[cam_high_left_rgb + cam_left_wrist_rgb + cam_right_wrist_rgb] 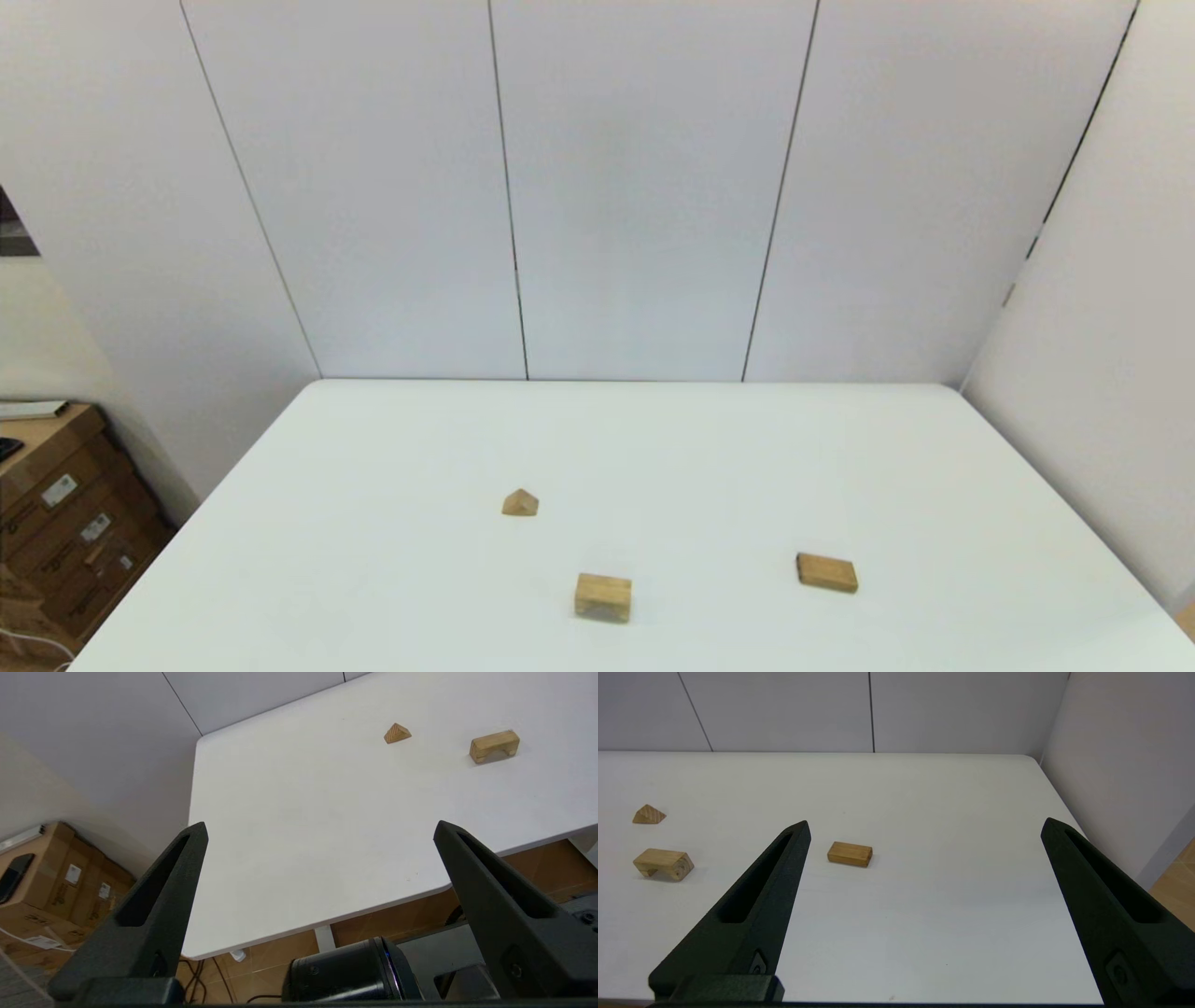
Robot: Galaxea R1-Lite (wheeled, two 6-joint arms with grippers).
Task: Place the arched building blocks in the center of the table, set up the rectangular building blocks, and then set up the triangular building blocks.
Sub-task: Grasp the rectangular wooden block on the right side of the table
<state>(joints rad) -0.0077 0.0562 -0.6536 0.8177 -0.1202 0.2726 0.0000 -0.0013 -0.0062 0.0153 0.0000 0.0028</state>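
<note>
Blocks lie apart on table [373, 560]: arched block [602, 597] near front centre, rectangular block [826, 572] to its right, triangular block [520, 503] behind. Left gripper [320, 830] is moving and right gripper [924, 828] is parked, both with fingers spread. Toppling is risked if the arch is gripped off-centre.

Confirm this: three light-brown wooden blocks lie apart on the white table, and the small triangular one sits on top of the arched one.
Wrong in one respect: the small triangular wooden block rests on the white table itself, apart from the chunky arched wooden block, as the head view shows.
</note>
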